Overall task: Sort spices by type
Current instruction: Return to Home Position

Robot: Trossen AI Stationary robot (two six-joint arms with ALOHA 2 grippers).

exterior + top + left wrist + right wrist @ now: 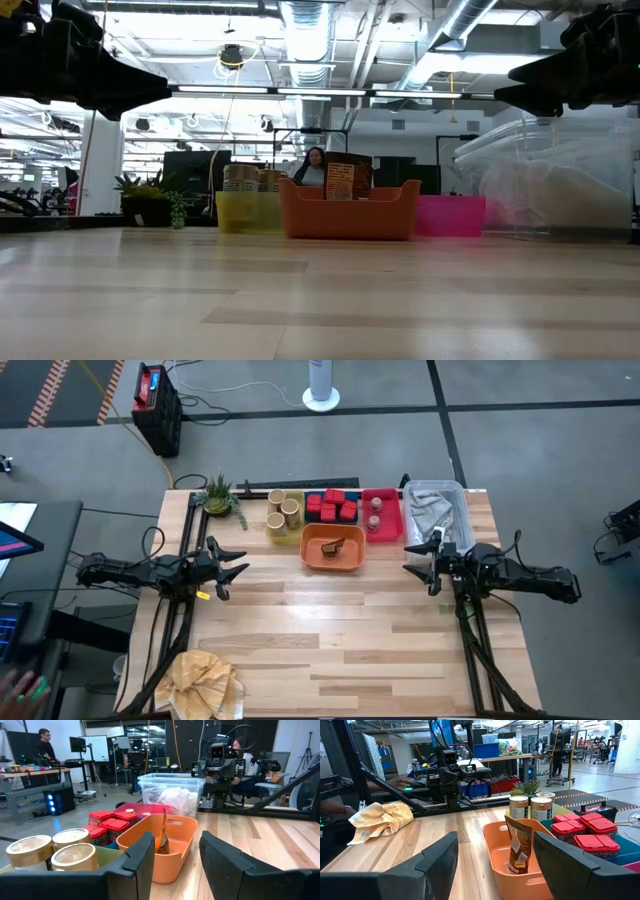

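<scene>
My left claw (pixel 241 564) and right claw (pixel 407 560) hang released, empty; jars (pixel 284 510), tins (pixel 332 506), shakers (pixel 375 520) and brown pouch (pixel 333 546) sit binned, sorting seems done

tan jars (pixel 291 509) 3 | red tins (pixel 331 512) 4 | small shakers (pixel 375 503) 2 | brown pouch (pixel 333 546) 1 | bins (pixel 333 567) 5 | plant (pixel 219 494) 1 | yellow cloth (pixel 205 682) 1

Bright ceiling strip lights (pixel 300 92) glare above the orange bin (pixel 350 215); the tabletop (pixel 320 300) before it gleams evenly, shadows faint
</scene>
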